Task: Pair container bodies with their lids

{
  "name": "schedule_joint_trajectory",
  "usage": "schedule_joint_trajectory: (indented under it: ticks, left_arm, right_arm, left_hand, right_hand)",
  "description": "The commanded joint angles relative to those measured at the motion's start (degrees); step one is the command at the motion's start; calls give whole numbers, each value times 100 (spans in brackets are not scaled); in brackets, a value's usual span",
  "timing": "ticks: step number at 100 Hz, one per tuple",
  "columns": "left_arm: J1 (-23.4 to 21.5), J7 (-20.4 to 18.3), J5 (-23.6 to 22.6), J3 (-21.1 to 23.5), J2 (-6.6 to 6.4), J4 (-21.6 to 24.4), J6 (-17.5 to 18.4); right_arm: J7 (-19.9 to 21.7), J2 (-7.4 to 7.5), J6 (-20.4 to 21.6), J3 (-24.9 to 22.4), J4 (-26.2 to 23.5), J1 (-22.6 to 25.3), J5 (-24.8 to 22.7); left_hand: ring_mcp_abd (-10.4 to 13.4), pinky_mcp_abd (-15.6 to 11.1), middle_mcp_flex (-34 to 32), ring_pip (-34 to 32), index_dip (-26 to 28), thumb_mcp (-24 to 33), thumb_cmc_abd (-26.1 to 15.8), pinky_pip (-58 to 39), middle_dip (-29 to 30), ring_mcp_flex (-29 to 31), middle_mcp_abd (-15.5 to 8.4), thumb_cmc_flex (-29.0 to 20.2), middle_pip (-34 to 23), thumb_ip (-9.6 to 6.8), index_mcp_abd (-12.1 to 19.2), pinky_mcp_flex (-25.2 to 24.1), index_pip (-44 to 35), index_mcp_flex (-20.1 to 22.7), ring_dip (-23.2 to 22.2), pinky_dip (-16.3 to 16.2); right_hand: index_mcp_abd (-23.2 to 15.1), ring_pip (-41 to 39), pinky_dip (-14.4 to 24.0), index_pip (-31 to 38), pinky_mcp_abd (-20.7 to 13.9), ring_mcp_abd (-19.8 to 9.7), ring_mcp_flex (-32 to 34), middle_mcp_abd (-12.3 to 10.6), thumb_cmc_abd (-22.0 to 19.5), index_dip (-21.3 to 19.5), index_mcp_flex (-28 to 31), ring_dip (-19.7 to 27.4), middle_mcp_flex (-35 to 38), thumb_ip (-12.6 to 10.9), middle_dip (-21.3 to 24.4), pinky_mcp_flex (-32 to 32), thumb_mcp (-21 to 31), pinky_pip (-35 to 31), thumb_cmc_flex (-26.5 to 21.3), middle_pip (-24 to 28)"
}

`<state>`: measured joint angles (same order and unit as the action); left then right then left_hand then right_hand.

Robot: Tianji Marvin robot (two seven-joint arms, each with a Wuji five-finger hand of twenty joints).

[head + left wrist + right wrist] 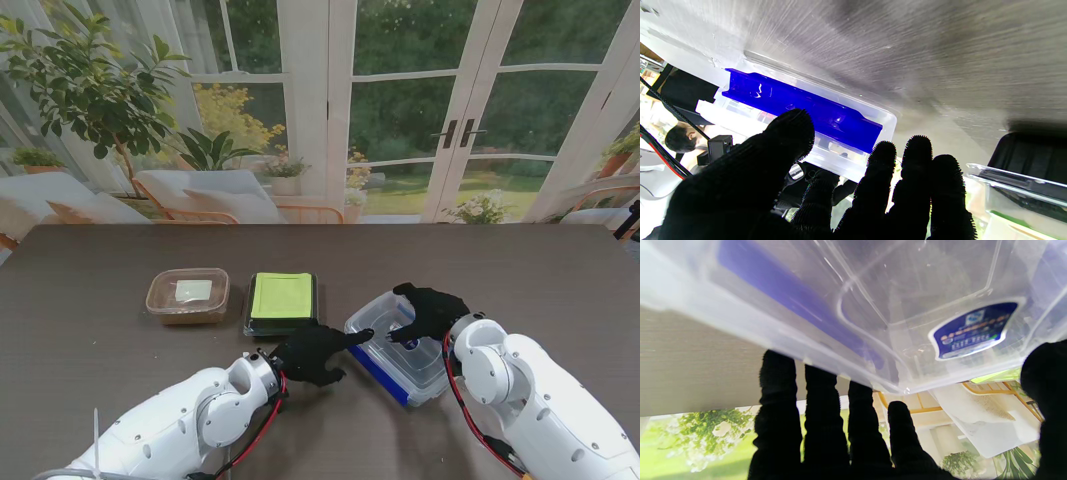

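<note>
A clear container with blue clips [400, 352] lies at an angle on the table to the right of centre. My right hand [430, 312] rests on top of it, fingers hooked over its far rim and thumb on the lid near a blue label [973, 330]. In the right wrist view the right hand's fingers [826, 413] reach past the clear container's rim [780, 336]. My left hand [312, 352] is open at the box's left corner, one fingertip touching it. The left wrist view shows a blue clip [800, 106] just beyond the left hand's fingers [917, 173].
A black container with a green lid [282, 302] sits just beyond my left hand. Farther left stands a clear brownish tub [187, 295] with a white piece inside. Bare dark table [520, 270] stretches to the right and toward the windows.
</note>
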<state>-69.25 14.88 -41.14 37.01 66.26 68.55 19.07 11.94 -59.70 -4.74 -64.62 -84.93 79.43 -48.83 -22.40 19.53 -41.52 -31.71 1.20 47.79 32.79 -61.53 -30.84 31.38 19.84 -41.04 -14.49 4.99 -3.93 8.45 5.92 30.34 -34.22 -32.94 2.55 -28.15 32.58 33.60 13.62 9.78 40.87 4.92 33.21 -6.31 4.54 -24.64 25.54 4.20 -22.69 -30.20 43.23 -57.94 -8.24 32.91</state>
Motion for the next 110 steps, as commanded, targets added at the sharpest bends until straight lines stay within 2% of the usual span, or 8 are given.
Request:
schedule_joint_trajectory:
  ticks: [1,14,25,41,72,83,96,110]
  left_arm:
    - [-54,-155,-14,16,-35,17,-41]
    - [-109,-127,-50,116,-46,84,-77]
    - [-200,-46,-82,272,-48,183,-124]
    - [-415,-25,-7,575,-46,404,-232]
    - [-979,-259,936,958,70,668,-829]
    - [-1048,-384,1434,979,142,641,-1022]
    - [-1038,-662,2146,952,228,579,-1229]
    - [-938,-836,2700,845,325,427,-1308]
  right_arm:
    - [45,-26,-27,-15,-85,17,-76]
    - [-120,-47,-59,-66,-102,15,-178]
    - [-515,-81,113,-105,-79,44,-315]
    - [-798,-97,589,-124,-71,92,-372]
    - [-446,-28,952,74,92,36,-251]
    - [-470,-26,988,113,135,24,-253]
    - [-454,-27,977,113,122,37,-228]
    - [-414,-26,965,136,155,33,-169]
  left_hand:
    - [-112,-120,157,-42,255,-119,-226,-43,-63,-113,-46,123,56,143,45,-153,-695,352,-81,-94]
    - [-135,-115,200,24,236,-172,-282,24,-59,-183,-43,158,88,143,37,-200,-651,223,-62,-96]
    - [-149,-97,314,252,211,-263,-352,175,57,-285,-50,234,248,140,13,-236,-606,43,54,-74]
    - [-207,1,337,511,200,-369,-446,283,380,-303,-25,341,475,137,-88,-208,-616,39,229,-85]
    - [-467,590,-505,-393,526,-317,-665,-828,-45,654,376,390,-1,100,-1826,612,-1261,1251,-215,-647]
    - [-567,749,-771,-823,686,-355,-801,-1313,-286,965,428,357,-238,93,-1929,872,-1569,1637,-432,-889]
    - [-699,863,-792,-1350,646,-494,-978,-1640,-532,1057,487,268,-423,64,-1857,1046,-1468,1584,-772,-1230]
    - [-745,849,-742,-2277,481,-807,-1186,-1884,-1393,1150,521,205,-995,42,-1553,1259,-1122,1233,-1386,-2061]
  right_hand:
    - [-104,160,190,-186,177,133,-168,-128,-221,147,45,120,-283,-73,124,1719,36,87,294,56]
    - [-150,272,196,-241,169,116,-280,-71,-270,193,77,172,-440,-70,188,1711,41,85,333,4]
    - [-369,329,201,734,125,-57,-383,-125,-182,-273,205,226,-358,-68,258,1718,43,71,183,142]
    - [-889,176,164,1246,57,-251,-97,-404,170,-732,2150,211,596,-92,165,1594,31,-8,-315,310]
    - [-1117,112,105,1167,19,-323,208,-594,485,-906,2903,158,1290,-109,-14,1575,-4,-13,-751,263]
    - [-1108,101,98,1149,16,-334,256,-586,535,-934,2888,138,1306,-115,-51,1563,-24,-17,-834,230]
    - [-1096,56,92,1142,13,-334,273,-549,530,-965,2847,98,1312,-122,-89,1561,-41,-19,-831,209]
    - [-1097,-8,88,1138,2,-329,285,-515,526,-995,2828,52,1308,-129,-121,1558,-45,-25,-828,191]
